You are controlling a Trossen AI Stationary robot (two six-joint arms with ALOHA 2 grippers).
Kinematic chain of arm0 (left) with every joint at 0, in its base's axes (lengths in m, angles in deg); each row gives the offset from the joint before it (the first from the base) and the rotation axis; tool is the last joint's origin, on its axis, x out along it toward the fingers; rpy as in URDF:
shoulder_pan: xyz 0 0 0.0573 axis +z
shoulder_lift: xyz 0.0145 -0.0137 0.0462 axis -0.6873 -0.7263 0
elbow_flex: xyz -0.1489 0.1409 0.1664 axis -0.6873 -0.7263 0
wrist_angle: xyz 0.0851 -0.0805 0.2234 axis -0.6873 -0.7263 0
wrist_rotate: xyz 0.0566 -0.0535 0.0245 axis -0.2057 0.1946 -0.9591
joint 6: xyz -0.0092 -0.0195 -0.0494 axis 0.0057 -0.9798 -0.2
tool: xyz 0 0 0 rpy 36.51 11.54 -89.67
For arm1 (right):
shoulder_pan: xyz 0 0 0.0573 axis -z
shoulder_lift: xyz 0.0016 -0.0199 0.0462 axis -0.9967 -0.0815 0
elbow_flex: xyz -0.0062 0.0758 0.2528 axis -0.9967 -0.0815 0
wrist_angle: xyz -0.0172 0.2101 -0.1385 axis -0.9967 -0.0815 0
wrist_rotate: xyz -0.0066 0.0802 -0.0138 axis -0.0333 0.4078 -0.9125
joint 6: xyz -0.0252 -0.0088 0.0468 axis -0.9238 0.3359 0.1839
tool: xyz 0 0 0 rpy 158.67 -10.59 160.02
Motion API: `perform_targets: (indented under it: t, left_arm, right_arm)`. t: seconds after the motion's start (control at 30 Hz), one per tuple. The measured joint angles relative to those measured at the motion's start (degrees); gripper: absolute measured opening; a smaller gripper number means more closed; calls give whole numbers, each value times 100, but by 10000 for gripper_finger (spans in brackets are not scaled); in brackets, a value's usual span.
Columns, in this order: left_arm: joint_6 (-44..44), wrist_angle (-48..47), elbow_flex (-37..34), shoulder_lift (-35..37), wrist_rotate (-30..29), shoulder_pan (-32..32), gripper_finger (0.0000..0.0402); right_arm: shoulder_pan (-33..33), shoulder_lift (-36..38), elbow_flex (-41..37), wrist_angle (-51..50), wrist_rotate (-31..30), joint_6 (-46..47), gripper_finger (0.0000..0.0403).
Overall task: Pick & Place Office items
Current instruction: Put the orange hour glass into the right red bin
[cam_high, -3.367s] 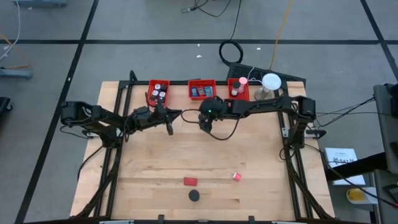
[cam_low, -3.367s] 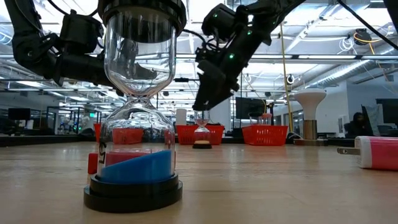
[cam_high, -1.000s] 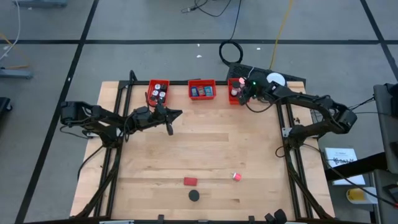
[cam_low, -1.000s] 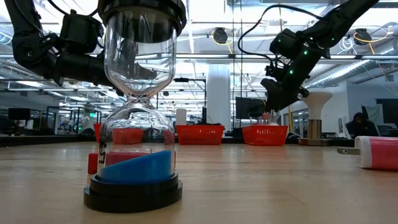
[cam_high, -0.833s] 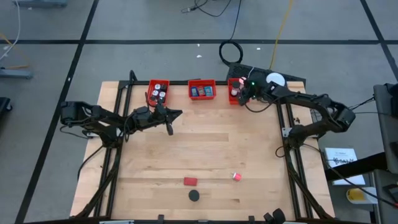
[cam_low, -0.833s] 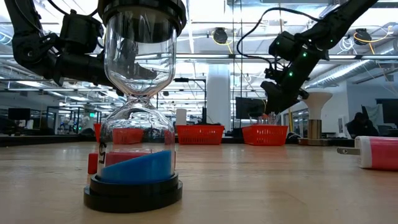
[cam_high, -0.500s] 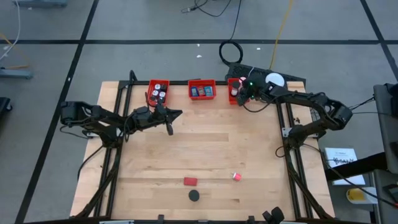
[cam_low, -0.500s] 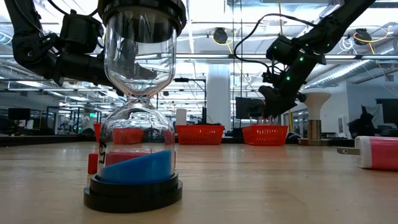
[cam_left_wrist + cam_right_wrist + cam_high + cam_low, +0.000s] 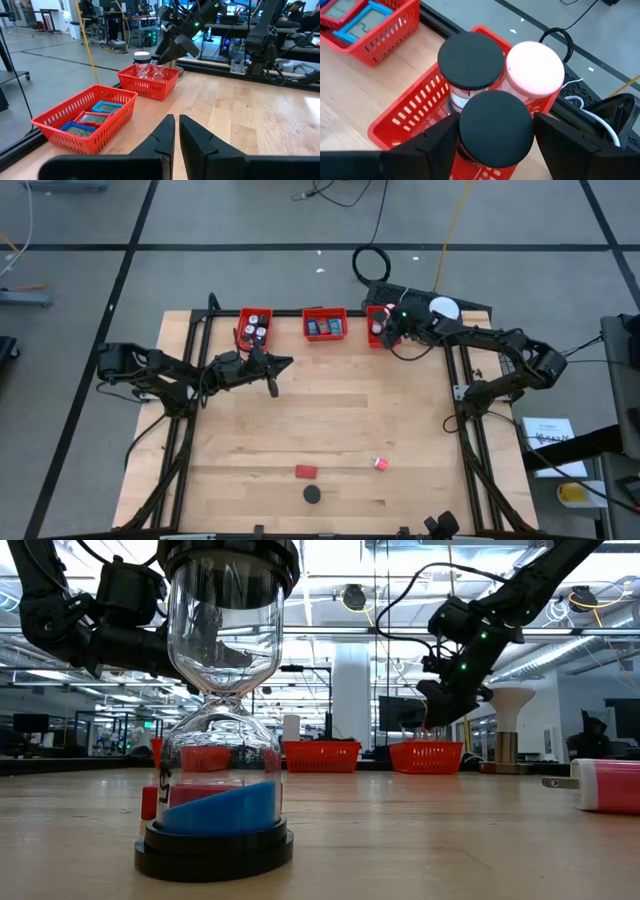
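- Since a few seconds ago my right arm has swung from in front of the middle bin (image 9: pixel 325 323) across to the right bin (image 9: pixel 372 313) at the table's far edge, near its far right corner.
- My right pincer (image 9: pixel 495 137) is part open, one finger on each side of a black-capped hourglass (image 9: pixel 495 127) that sits upright in that bin.
- My right wrist view best shows the bin's contents: a second black-capped hourglass (image 9: pixel 471 61) and a pink-capped one (image 9: pixel 535 69), all three crowded together.
- From above, my arm covers most of this bin.
- The low view shows my right pincer (image 9: pixel 440 705) above the bin, but not what lies inside.
- My left pincer (image 9: pixel 176 117) is closed on nothing, hanging just in front of the left bin (image 9: pixel 255 327).
- Near the table's near edge, well apart from the bins, lie a red block (image 9: pixel 306 472), a black disc (image 9: pixel 313 494) and a small pink piece (image 9: pixel 381 464).
- The low view reveals that disc as an hourglass with blue sand, filling the foreground and cut off at the top.
- The framed blue items in the middle bin have grey screens.
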Motion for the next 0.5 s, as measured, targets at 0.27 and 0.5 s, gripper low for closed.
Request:
perform_targets:
  t: [0.27, 0.5]
  left_arm:
    - [2, 0, 0, 0, 2, -2, 26]
    - [1, 0, 0, 0, 0, 0, 26]
  right_arm:
    - [-2, 0, 0, 273, 2, -64, 261]
    - [-15, 22, 0, 331, 19, -234, 286]
